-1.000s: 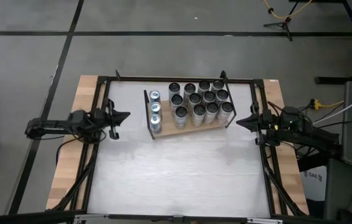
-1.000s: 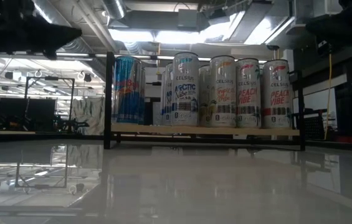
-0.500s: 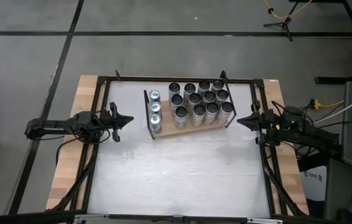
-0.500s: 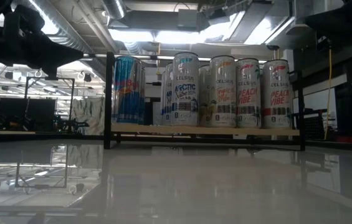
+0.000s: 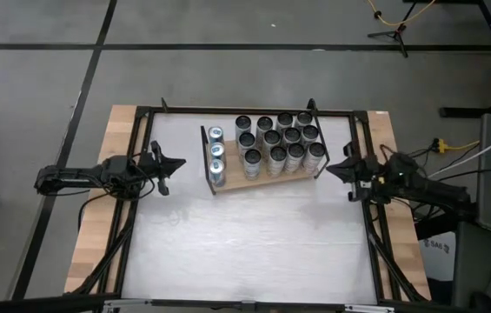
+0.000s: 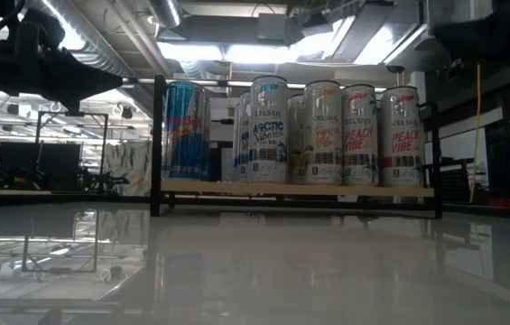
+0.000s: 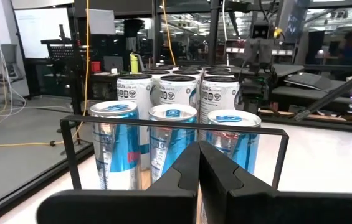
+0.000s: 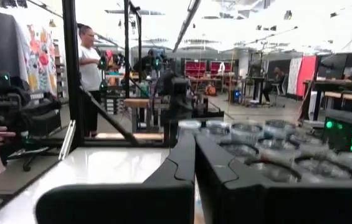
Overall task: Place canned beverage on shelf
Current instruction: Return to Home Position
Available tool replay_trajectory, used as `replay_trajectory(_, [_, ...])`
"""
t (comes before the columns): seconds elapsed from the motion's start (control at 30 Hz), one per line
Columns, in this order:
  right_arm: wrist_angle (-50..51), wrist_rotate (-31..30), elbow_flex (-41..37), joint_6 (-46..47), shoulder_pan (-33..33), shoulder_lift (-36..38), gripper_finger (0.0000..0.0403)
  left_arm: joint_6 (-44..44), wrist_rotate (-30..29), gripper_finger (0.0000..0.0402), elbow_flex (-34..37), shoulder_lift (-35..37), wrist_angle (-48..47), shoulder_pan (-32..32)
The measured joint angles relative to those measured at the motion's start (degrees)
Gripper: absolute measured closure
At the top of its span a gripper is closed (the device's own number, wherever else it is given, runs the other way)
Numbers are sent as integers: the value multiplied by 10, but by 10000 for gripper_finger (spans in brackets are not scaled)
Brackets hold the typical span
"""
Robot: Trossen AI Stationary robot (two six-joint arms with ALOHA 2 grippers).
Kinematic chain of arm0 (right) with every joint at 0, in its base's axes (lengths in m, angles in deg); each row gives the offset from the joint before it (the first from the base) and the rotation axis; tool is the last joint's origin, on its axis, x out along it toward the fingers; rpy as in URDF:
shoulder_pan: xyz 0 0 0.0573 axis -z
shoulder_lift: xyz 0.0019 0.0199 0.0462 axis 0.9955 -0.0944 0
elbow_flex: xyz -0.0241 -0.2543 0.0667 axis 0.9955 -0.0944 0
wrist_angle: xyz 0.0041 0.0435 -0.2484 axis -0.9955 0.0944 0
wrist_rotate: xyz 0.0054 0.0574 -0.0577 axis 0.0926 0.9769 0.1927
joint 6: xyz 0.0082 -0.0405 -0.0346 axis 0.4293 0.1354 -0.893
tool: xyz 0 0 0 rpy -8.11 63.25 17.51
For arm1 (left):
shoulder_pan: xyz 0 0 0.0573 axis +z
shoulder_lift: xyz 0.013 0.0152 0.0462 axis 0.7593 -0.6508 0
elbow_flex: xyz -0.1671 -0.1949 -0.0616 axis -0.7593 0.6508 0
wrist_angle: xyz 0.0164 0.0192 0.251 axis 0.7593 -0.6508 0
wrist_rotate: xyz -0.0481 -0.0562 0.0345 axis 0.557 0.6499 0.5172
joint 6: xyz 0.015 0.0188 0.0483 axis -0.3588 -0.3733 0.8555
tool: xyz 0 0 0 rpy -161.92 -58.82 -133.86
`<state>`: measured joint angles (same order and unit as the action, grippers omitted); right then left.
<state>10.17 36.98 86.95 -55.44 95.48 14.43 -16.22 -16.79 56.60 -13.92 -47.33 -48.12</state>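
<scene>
The shelf (image 5: 262, 183), a light-brown board with black wire ends, stands on the white tabletop toward the far edge. Several dark-topped cans (image 5: 278, 143) stand upright on it, with three blue cans (image 5: 216, 156) at its left end. In the low view the cans (image 6: 327, 135) stand in a row on the board (image 6: 300, 188). My left gripper (image 5: 180, 162) hovers at the table's left edge, shut on nothing, pointing level at the blue cans (image 7: 172, 143). My right gripper (image 5: 328, 169) hovers at the right edge, shut on nothing, pointing at the shelf's right end.
A black metal frame (image 5: 141, 200) runs around the tabletop, with wooden strips outside it. Bare white tabletop (image 5: 245, 243) lies between the shelf and the near edge. A person (image 8: 90, 74) stands in the room beyond the table.
My left gripper has tipped its nose down toward level and sits a little lower in the low view. My right gripper has tipped slightly and edged toward the shelf. Both stay shut; the cans and shelf have not moved.
</scene>
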Motion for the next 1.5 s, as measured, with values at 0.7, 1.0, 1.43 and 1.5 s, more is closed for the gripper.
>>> replay_trajectory(0.7, [23, -56, -74, -15, 0, 0, 401, 0, -1, 401, 0, 0, 1, 0])
replay_trajectory(1.0, [24, -56, -74, -14, 0, 0, 401, 0, -1, 401, 0, 0, 1, 0])
replay_trajectory(1.43, [25, -56, -74, -14, 0, 0, 401, 0, -1, 401, 0, 0, 1, 0])
replay_trajectory(1.5, [25, -56, -74, -14, 0, 0, 401, 0, -1, 401, 0, 0, 1, 0])
